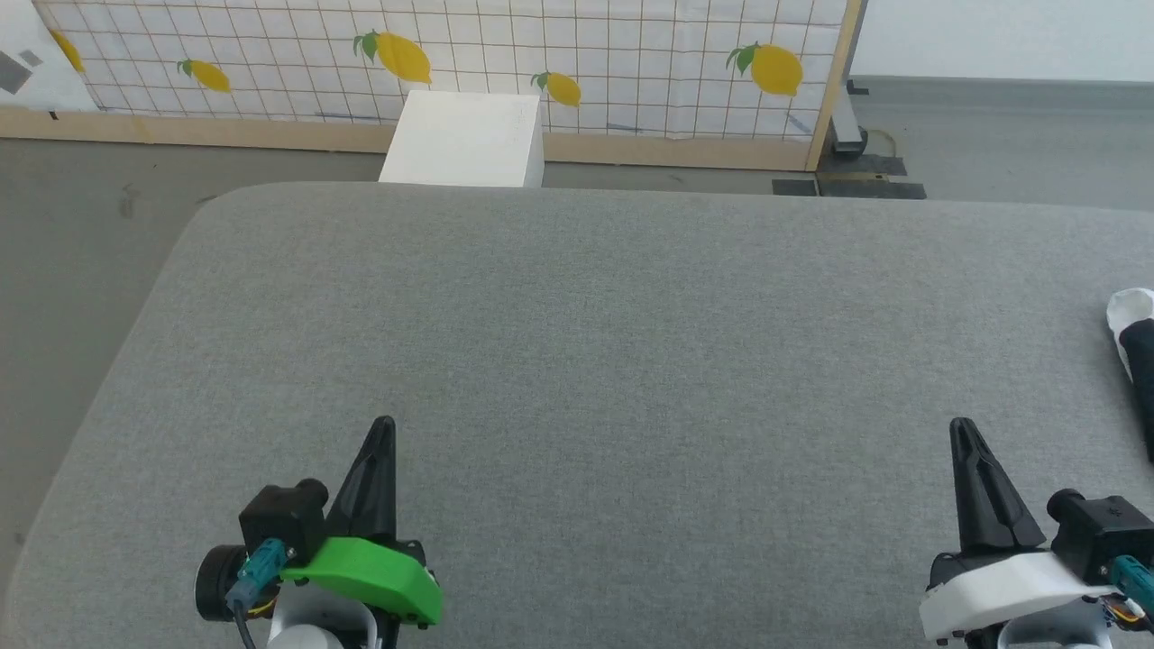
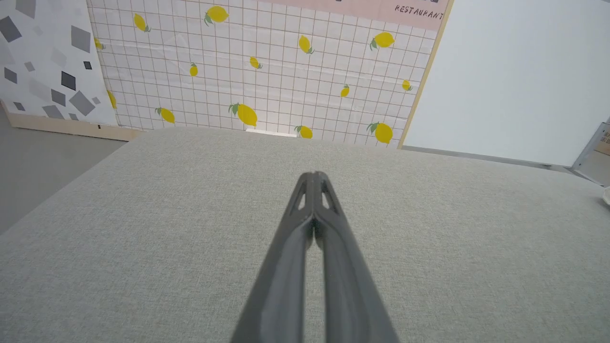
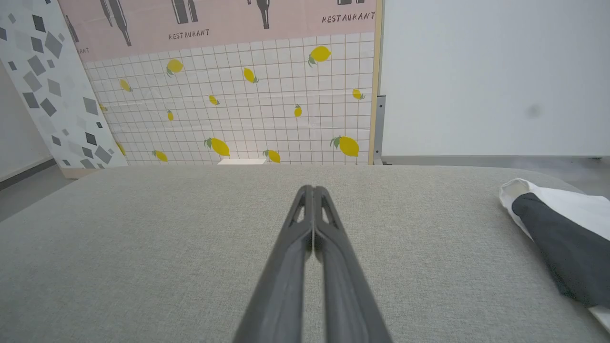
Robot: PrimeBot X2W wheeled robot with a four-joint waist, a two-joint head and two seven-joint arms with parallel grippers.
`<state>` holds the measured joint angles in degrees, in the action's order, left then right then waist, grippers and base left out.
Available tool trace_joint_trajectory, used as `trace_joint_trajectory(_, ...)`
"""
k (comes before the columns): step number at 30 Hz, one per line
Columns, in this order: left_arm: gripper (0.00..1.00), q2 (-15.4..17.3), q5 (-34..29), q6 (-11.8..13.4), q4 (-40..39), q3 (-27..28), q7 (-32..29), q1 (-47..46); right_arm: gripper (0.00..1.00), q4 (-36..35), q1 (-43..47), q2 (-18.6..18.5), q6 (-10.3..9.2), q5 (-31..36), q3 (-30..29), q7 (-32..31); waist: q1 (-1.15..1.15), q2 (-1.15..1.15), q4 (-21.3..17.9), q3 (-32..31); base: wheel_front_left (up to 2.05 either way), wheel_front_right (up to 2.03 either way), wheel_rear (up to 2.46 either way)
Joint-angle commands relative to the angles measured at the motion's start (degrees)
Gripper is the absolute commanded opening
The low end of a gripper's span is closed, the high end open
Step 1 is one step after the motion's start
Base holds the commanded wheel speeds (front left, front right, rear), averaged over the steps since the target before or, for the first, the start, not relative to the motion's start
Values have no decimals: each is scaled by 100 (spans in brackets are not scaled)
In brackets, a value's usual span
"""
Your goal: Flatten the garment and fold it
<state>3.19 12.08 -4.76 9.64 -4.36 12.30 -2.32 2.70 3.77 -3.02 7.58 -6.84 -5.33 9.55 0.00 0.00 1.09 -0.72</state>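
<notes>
While both claws hang shut and empty, the head view sets the left gripper over the near left part of the grey table and the right gripper over its near right part. The garment lies bunched at the table's right edge, white cloth around a black part, cut off by the frame. A white box stands just beyond the table's far edge; what it holds cannot be told.

From the left wrist, the left gripper shows its two fingers pressed together with nothing between them, pointing across bare table toward the far edge.

From the right wrist, the right gripper is equally closed and holds nothing. The garment rests on the table off to the right, well apart from the tips.

The step in hand looks like the first reach. It would go best if the right claw opens before arriving, pinches one outer layer at a hem or shoulder rather than the whole bundle, and draws it toward the table's middle. There the left claw can take an opposite corner for spreading.
</notes>
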Motion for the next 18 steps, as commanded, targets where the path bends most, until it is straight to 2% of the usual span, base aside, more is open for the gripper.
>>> trace_joint_trajectory(1, 0, -6, -62, 36, -47, 26, -35, 43, 0, -34, -63, 3, -2, 64, 26, -32, 0, 0, -1, 1, 0, 0, 0)
trace_joint_trajectory(18, 0, -10, -252, 109, -199, 94, -233, 74, 0, -73, -115, 4, -3, 167, 110, -185, 0, 0, -19, 13, 0, 0, 0)
